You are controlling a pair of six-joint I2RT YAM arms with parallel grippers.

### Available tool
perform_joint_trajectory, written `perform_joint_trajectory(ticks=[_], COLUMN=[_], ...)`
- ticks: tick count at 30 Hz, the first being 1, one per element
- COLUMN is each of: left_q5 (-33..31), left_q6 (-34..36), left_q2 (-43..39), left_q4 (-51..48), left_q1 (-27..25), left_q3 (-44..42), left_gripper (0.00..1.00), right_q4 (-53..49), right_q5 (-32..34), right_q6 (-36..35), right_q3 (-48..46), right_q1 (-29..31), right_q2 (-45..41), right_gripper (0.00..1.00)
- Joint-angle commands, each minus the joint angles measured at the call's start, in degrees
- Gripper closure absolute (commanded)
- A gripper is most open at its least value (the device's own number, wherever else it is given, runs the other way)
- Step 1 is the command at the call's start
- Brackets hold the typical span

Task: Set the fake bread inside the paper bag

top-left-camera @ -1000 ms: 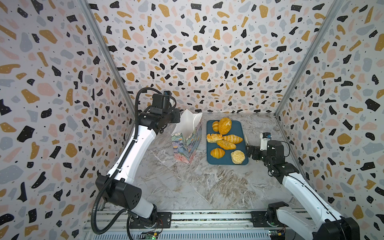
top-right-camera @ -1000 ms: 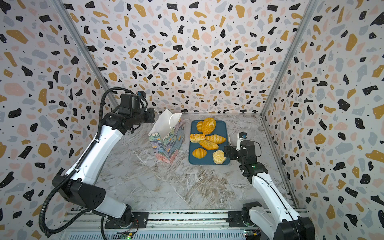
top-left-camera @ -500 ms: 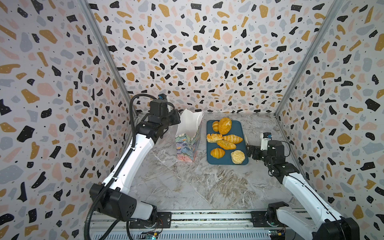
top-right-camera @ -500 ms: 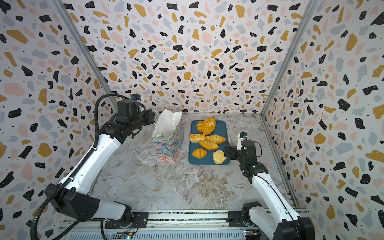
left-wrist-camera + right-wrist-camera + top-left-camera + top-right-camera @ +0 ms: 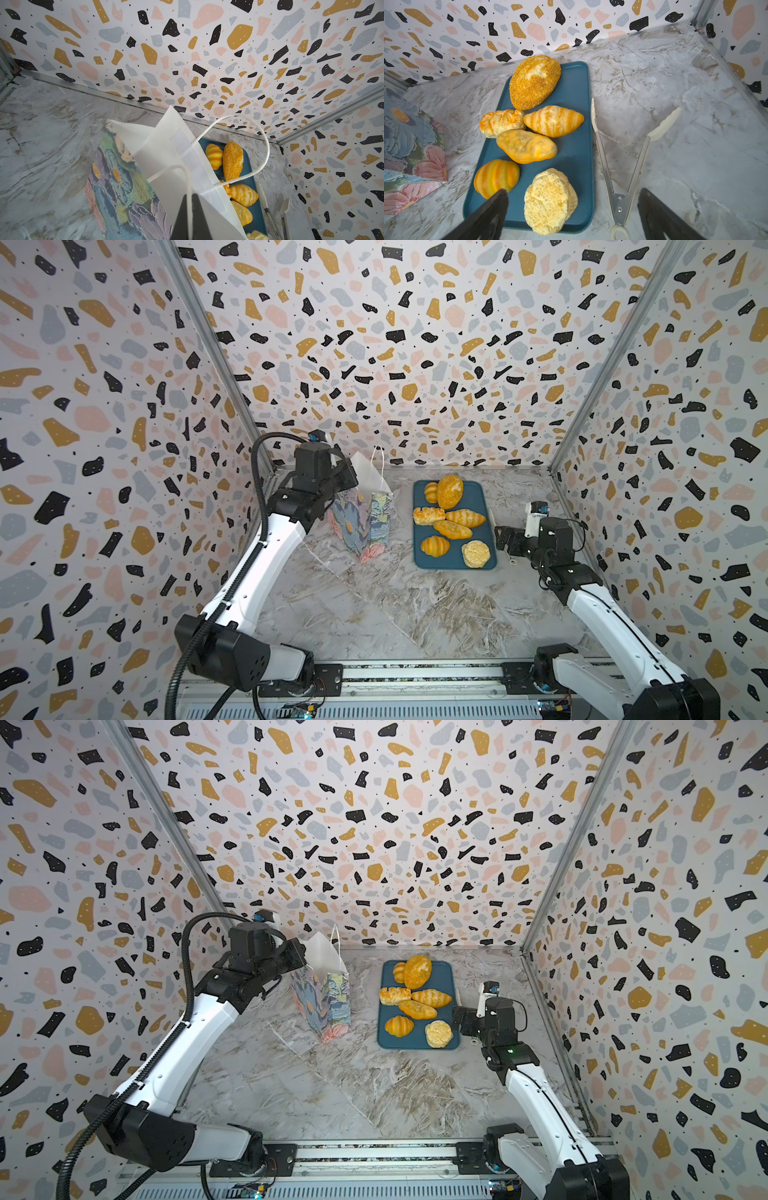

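Observation:
The paper bag (image 5: 365, 522) (image 5: 324, 1002) stands left of the tray, floral outside, white inside, mouth open. My left gripper (image 5: 189, 216) (image 5: 345, 479) is shut on one white cord handle (image 5: 188, 187) at the bag's rim. Several pieces of fake bread lie on the dark-blue tray (image 5: 473, 493) (image 5: 571, 83): a crumbed oval loaf (image 5: 449, 491) (image 5: 534, 82), a pale round bun (image 5: 476, 553) (image 5: 550, 200) and a ridged roll (image 5: 434, 545) (image 5: 496, 179) among them. My right gripper (image 5: 573, 193) (image 5: 503, 539) is open at the tray's right edge, its jaws either side of the bun and the tongs' hinge, holding nothing.
Metal tongs with white tips (image 5: 602, 145) (image 5: 268, 209) lie open on the marble table just right of the tray. Patterned walls (image 5: 415, 364) close in the back and both sides. The arm bases sit on a rail (image 5: 415, 676) along the front.
The left arm has drawn back slightly with the handle, and the bag has gone from leaning to more upright. The right arm has moved slightly to the right.

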Motion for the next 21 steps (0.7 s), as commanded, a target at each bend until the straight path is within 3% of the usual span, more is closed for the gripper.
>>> perform_joint_trajectory(ticks=[1, 11, 21], left_q5=[2.62, 17.47, 15.88], left_q6=[1.88, 6.8, 14.02], left_q2=[-2.08, -3.09, -3.27], left_q4=[4.16, 11.61, 10.16], left_q1=[0.89, 1.3, 1.39], left_q3=[-1.95, -4.94, -8.21], left_gripper=[1.0, 1.0, 1.0], right_q4=[-2.37, -3.29, -9.32], right_q5=[0.13, 0.4, 6.84], right_q6=[0.23, 0.23, 0.77], right_q3=[3.07, 4.1, 8.66], right_q1=[-0.4, -0.66, -1.37], right_q2=[-0.31, -0.05, 2.32], right_gripper=[0.01, 0.01, 0.01])
